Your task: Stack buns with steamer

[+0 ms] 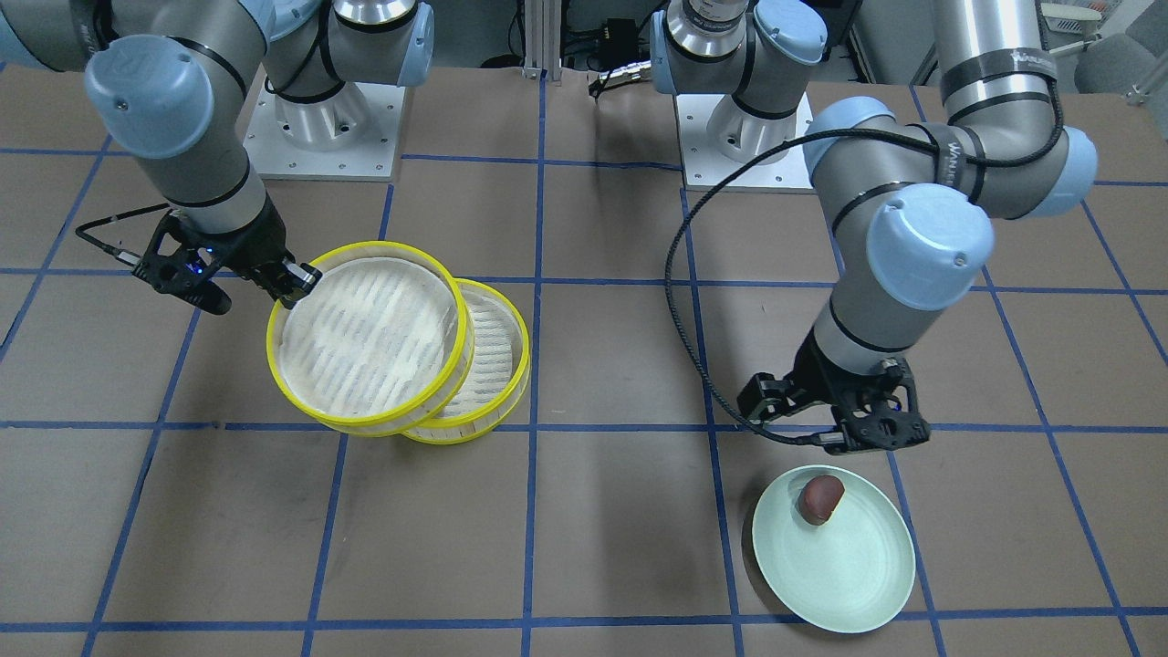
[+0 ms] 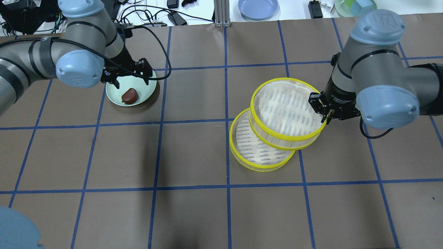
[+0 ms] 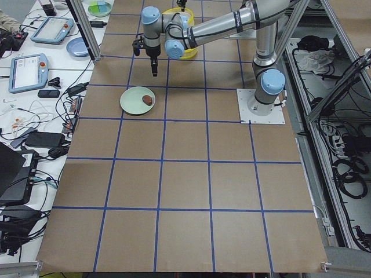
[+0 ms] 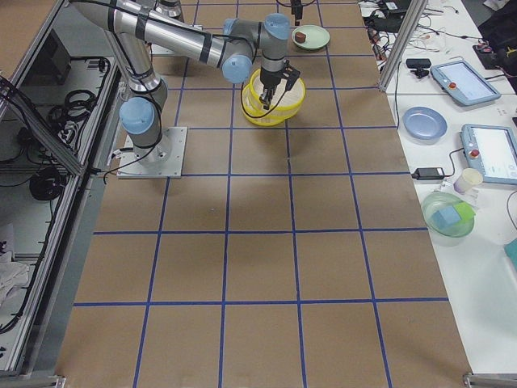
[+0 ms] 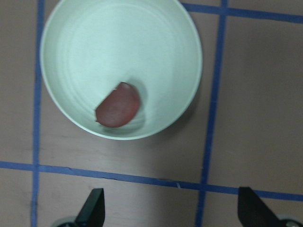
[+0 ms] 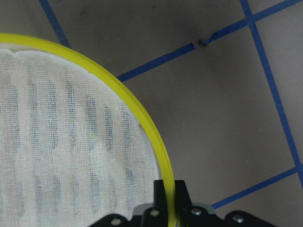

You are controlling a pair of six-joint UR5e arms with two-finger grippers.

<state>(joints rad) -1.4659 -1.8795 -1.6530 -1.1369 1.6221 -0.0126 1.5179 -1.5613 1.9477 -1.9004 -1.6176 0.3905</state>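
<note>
My right gripper (image 2: 325, 111) is shut on the yellow rim of the upper steamer tray (image 2: 287, 110). It holds the tray tilted and offset over the lower steamer tray (image 2: 254, 154), partly overlapping it. The pinched rim shows in the right wrist view (image 6: 142, 123). My left gripper (image 2: 131, 81) is open and empty, hovering over the far edge of the mint-green plate (image 2: 113, 92). The dark reddish-brown bun (image 2: 130, 95) lies on that plate and also shows in the left wrist view (image 5: 118, 105). The cream-white bun is not in view.
A blue plate (image 2: 258, 7), a green bowl (image 2: 356, 5) and cables lie on the white bench beyond the table's far edge. Both arm bases (image 1: 324, 128) stand at the robot's side. A black cable (image 1: 693, 301) loops from the left arm.
</note>
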